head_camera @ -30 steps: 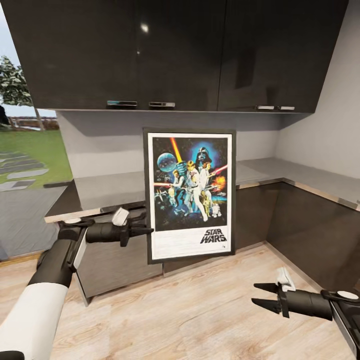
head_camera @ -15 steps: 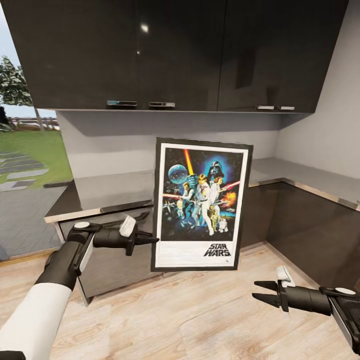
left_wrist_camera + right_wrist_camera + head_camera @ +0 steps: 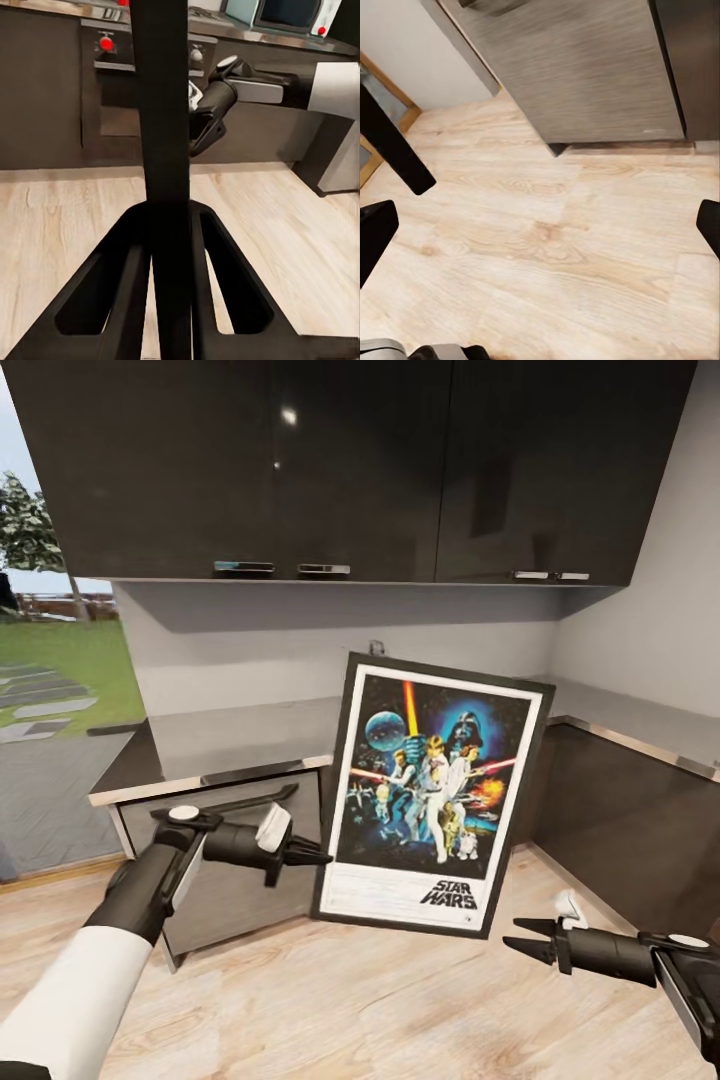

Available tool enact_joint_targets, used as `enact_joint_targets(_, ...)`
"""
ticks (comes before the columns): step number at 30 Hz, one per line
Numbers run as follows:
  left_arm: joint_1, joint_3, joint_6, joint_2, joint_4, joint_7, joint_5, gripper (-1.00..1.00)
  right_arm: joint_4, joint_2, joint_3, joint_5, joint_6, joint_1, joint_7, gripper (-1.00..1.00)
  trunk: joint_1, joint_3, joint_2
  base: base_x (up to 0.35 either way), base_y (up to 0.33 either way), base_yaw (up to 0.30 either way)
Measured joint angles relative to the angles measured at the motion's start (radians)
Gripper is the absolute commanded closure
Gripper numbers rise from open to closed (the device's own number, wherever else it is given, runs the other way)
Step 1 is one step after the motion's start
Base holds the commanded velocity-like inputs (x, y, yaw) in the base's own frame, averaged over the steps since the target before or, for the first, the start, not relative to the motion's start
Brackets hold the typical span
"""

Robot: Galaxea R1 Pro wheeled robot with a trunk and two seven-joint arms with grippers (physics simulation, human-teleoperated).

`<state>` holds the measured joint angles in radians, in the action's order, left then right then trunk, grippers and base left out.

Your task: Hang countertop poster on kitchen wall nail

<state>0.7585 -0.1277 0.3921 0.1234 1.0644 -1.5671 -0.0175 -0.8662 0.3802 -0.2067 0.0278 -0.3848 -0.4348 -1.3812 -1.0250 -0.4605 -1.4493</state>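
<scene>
The poster (image 3: 435, 795), black-framed with "STAR WARS" lettering at the bottom, hangs tilted clockwise in front of the lower cabinets. My left gripper (image 3: 318, 853) is shut on its lower left frame edge. In the left wrist view the frame (image 3: 161, 112) runs edge-on between the closed fingers (image 3: 124, 300). My right gripper (image 3: 520, 945) stands open low over the floor, just below and right of the poster's lower right corner, apart from it. The right wrist view has its fingertips (image 3: 375, 232) spread wide over bare planks. The grey steel countertop (image 3: 230, 735) lies behind the poster. A small stub (image 3: 376, 648) pokes from the pale wall above the poster's top edge; I cannot tell what it is.
Dark upper cabinets (image 3: 350, 470) hang overhead, with dark lower cabinets (image 3: 630, 830) along the right side. Light wood floor (image 3: 380, 1000) spreads in front. An opening to a lawn (image 3: 60, 660) shows at the left. The left wrist view has an oven with red knobs (image 3: 106, 43) across the room.
My left gripper has carried the poster to the right and downward, and the poster has tilted clockwise. The right gripper has barely moved and stays open.
</scene>
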Motion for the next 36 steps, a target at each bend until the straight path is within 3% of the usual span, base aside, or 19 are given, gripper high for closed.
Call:
enact_joint_targets(9,0.000,-0.022,-0.006,0.000,0.002,0.000,0.001,1.00,0.000,0.007,0.001,0.000,0.000,0.000,0.002,-1.00,0.000,0.000,0.000,0.000,0.000,0.000)
enact_joint_targets(36,0.000,-0.023,-0.044,-0.001,0.001,0.000,0.002,1.00,-0.001,0.002,0.015,0.001,0.001,0.001,-0.009,-1.00,0.000,0.000,0.000,0.000,0.000,0.000)
